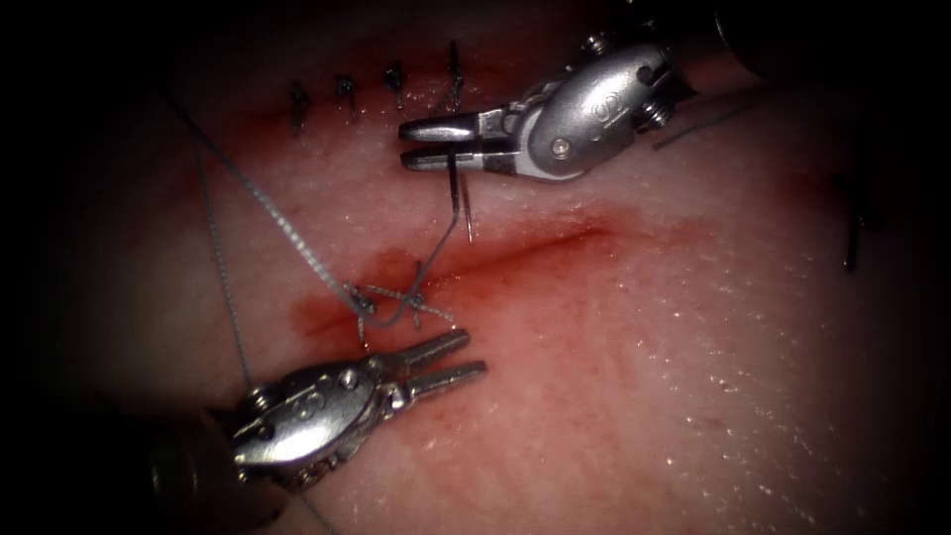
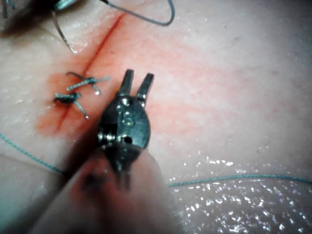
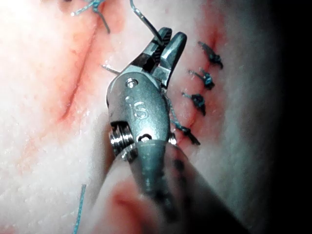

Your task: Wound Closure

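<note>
My right tool [image 1: 406, 144] comes in from the upper right with its jaws shut on the curved needle [image 1: 454, 188], gripped partway along its curve. The needle's point hangs down just above the cut [image 1: 555, 243], free of the tissue. In the right wrist view the same jaws [image 3: 174, 34] clamp the needle [image 3: 144, 20]. A thin strand curves from the needle down past a knotted stitch [image 1: 396, 297] with short ends at the cut's left end. Just below that stitch my left tool [image 1: 474, 355] is open and holds nothing; the left wrist view shows it [image 2: 138, 75] beside the knot [image 2: 73, 92].
Long thread [image 1: 277, 218] runs past the knotted stitch up to the far left, and a second strand drops past the left tool. Several finished stitches [image 1: 347, 94] stand in a row on another closed cut beyond the right tool. Red fluid [image 1: 327, 312] stains the tissue around the knot.
</note>
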Robot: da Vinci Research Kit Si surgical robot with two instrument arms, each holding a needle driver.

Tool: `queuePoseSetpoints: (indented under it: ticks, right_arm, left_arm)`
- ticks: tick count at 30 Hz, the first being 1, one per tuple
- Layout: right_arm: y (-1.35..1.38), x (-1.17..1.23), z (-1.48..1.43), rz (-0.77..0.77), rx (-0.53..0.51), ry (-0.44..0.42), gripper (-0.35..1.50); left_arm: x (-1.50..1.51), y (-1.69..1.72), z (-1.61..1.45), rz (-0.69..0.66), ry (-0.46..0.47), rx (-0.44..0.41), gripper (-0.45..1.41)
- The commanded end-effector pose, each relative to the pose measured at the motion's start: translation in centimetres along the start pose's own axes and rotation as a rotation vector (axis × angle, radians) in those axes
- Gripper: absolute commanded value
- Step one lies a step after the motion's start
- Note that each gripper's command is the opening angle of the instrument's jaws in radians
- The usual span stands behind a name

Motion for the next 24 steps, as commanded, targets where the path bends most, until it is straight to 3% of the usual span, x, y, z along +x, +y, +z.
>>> queuePoseSetpoints:
  ticks: [1,6,12,24]
  right_arm:
    - [-0.03,-0.03,0.09,-0.014,0.0,0.003,-0.35]
    - [-0.15,-0.04,0.09,-0.06,0.006,0.011,-0.35]
    - [-0.47,-0.06,0.06,-0.113,0.045,0.032,-0.35]
    - [-0.66,-0.02,-0.02,-0.126,0.075,0.022,-0.35]
  left_arm:
    - [-0.08,0.04,0.07,-0.002,0.0,-0.001,0.15]
    - [-0.07,0.04,0.09,-0.002,0.001,0.001,0.15]
    - [-0.07,0.03,0.09,-0.014,-0.002,0.001,0.14]
    - [-0.05,-0.03,0.12,-0.019,-0.008,0.009,0.1]
